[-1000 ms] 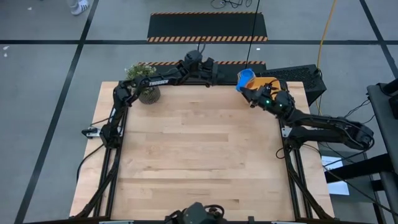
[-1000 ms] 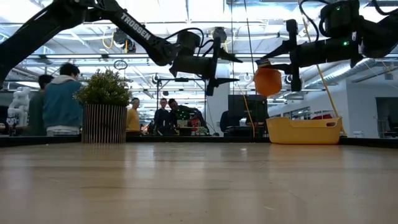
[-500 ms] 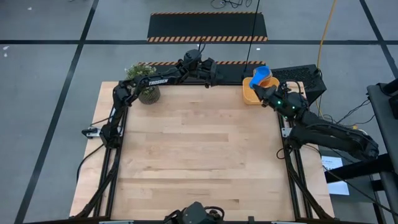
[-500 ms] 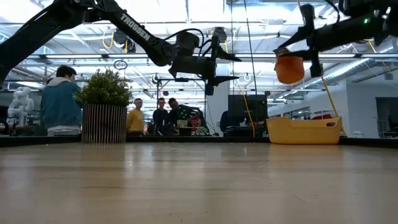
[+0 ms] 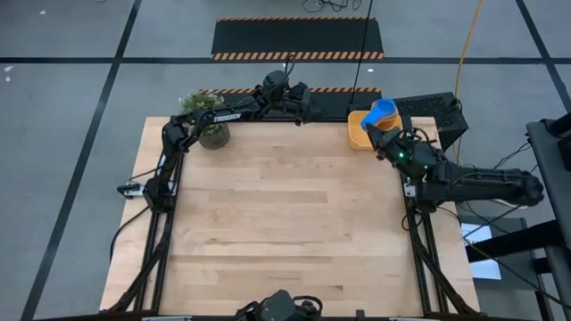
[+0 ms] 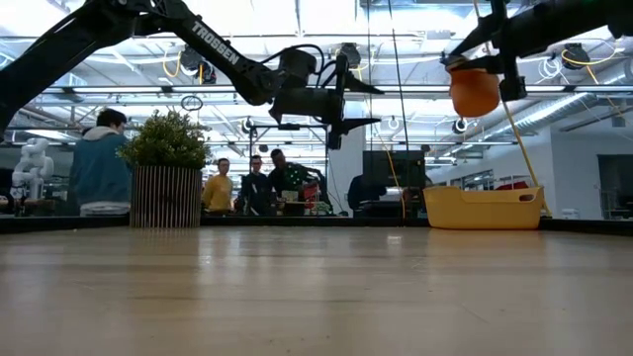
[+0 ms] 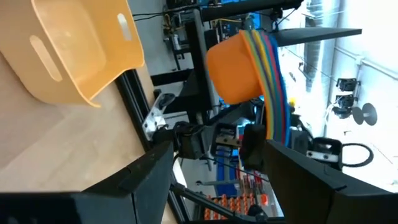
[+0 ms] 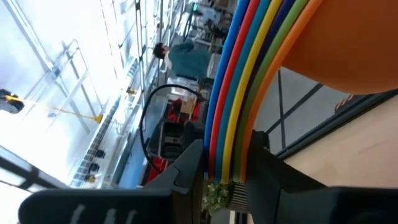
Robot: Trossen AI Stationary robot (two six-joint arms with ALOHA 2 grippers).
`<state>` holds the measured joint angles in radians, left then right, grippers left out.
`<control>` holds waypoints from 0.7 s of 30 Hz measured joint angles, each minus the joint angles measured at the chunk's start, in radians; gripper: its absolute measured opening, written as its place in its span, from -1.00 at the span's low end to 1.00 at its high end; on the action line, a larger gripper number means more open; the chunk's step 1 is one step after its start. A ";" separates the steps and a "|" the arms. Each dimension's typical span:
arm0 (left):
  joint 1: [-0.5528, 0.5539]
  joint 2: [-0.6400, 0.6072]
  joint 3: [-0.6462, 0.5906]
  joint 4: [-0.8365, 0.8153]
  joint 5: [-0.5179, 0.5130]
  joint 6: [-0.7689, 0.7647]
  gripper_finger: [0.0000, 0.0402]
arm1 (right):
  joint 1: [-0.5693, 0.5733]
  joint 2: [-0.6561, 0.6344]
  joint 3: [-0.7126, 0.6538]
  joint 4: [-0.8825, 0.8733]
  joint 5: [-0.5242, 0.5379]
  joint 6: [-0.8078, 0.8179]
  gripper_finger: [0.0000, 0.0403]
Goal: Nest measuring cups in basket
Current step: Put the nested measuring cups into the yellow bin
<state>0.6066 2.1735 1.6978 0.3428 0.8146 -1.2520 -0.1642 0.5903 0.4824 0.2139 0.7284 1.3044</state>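
The right gripper is holding a nested stack of small round plastic measuring cups, orange outermost and blue innermost, by their flat handles, fingers pinched narrowly on them. The stack is hanging in the air above the low yellow-orange rectangular plastic basket at the far right corner of the light wooden desk. The left gripper is hovering with fingers spread wide, empty, over the desk's far edge, right of the potted green plant.
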 joint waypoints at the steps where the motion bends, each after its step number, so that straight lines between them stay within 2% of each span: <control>1: 0.000 0.000 0.000 0.007 0.000 -0.006 0.24 | 0.025 0.005 0.000 0.000 0.037 0.001 -0.64; 5: -0.003 0.000 0.000 0.019 0.000 -0.014 0.24 | 0.110 0.023 0.000 0.000 0.160 0.011 -0.64; 9: -0.009 0.000 0.000 0.021 0.000 -0.014 0.24 | 0.154 0.048 -0.006 0.002 0.213 0.020 -0.64; 13: -0.019 0.000 0.000 0.021 0.000 -0.010 0.24 | 0.160 0.056 -0.055 -0.001 0.221 0.084 -0.64; 17: -0.031 0.000 0.000 0.028 -0.001 -0.003 0.24 | 0.156 0.055 -0.125 0.008 0.286 0.177 -0.64; 21: -0.046 0.000 0.000 0.030 -0.001 0.000 0.24 | 0.124 0.055 -0.201 0.081 0.316 0.236 -0.64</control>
<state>0.5604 2.1738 1.6974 0.3733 0.8135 -1.2524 -0.0400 0.6455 0.2817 0.2953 1.0447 1.5406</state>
